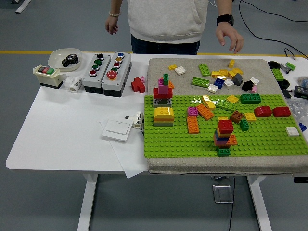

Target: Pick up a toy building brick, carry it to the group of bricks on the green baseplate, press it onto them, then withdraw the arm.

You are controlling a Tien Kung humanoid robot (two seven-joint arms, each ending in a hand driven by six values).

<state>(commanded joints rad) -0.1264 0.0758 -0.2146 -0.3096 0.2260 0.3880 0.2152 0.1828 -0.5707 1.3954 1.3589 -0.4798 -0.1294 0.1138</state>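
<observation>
1. We see neither robot arm in view, so we cannot tell the state of its fingers.
2. A person's hand (229,37) hangs over the loose bricks (222,77) at the tabletop's (72,130) far edge.
3. Brick stacks (224,134) stand on the green baseplate (269,139).

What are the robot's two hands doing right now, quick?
Left hand: not in view.
Right hand: not in view.
Only a person's hand shows, open, holding nothing, raised over the far edge of the table.
</observation>
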